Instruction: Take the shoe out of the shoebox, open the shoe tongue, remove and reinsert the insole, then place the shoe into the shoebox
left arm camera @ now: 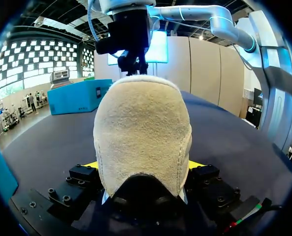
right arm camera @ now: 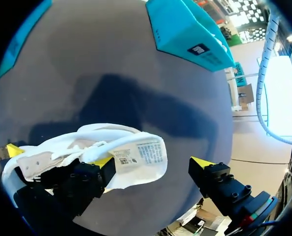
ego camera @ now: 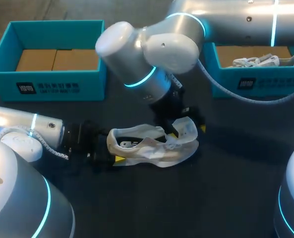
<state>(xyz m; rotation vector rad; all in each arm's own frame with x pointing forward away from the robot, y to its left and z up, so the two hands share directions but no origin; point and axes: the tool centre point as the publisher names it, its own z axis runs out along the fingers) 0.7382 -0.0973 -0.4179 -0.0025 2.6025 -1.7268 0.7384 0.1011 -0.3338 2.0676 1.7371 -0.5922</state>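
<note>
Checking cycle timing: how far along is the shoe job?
Done: the shoe lies on the table, out of its box. In hand: the left gripper clamps the heel; the right gripper, open, has one finger against the raised tongue. Left: no insole shows outside the shoe, so removal, reinsertion and the return to a box look undone.
</note>
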